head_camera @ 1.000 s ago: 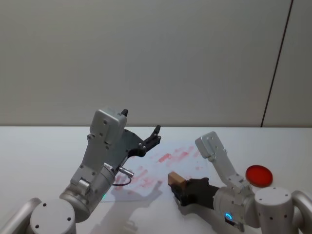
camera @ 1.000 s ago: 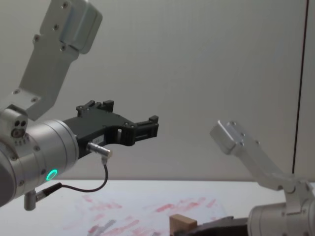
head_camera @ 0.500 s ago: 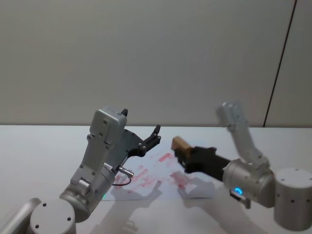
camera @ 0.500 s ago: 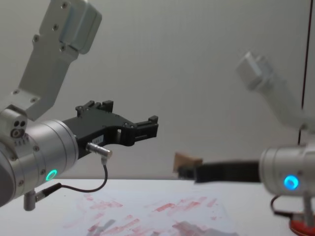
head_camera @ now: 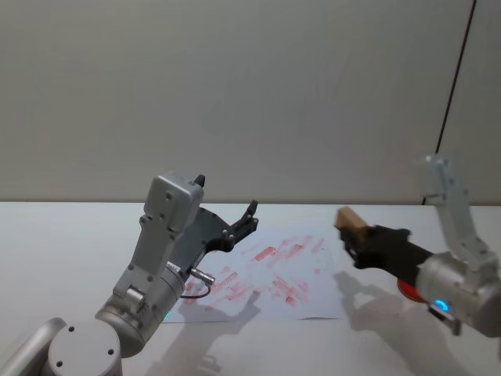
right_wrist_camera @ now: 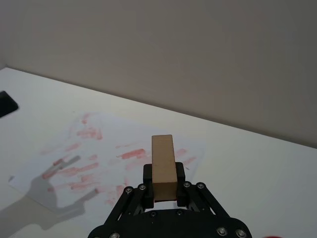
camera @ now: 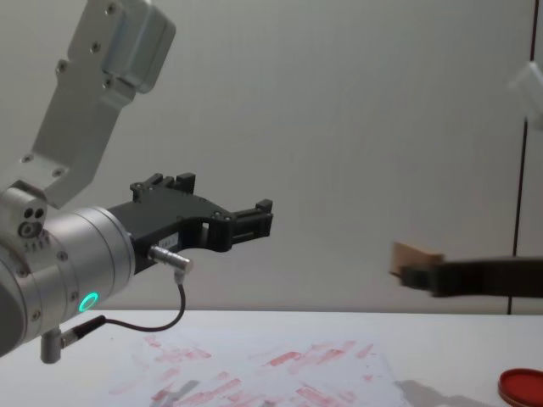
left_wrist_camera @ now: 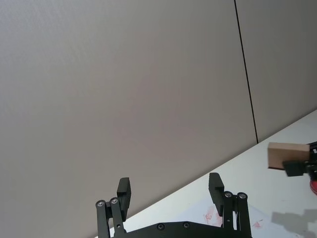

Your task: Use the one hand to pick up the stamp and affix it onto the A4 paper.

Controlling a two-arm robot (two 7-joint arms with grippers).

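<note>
The stamp (head_camera: 351, 218), a light-brown wooden block, is held in the air just right of the A4 paper's right edge, with my right gripper (head_camera: 355, 236) shut on its lower end. From the right wrist view the stamp (right_wrist_camera: 163, 166) stands upright between the fingers, and the A4 paper (right_wrist_camera: 99, 148) lies beyond it. The A4 paper (head_camera: 282, 270) lies flat on the table, covered with smudgy red marks. My left gripper (head_camera: 250, 217) hangs open and empty above the paper's left part; its spread fingers (left_wrist_camera: 124, 191) show in the left wrist view.
A round red ink pad (camera: 522, 381) lies on the white table (head_camera: 63, 235) to the right of the paper, partly behind the right arm in the head view. A grey wall stands behind the table.
My right gripper has risen from the paper's near edge and swung right with the stamp, now clear of the sheet. The left arm has not moved.
</note>
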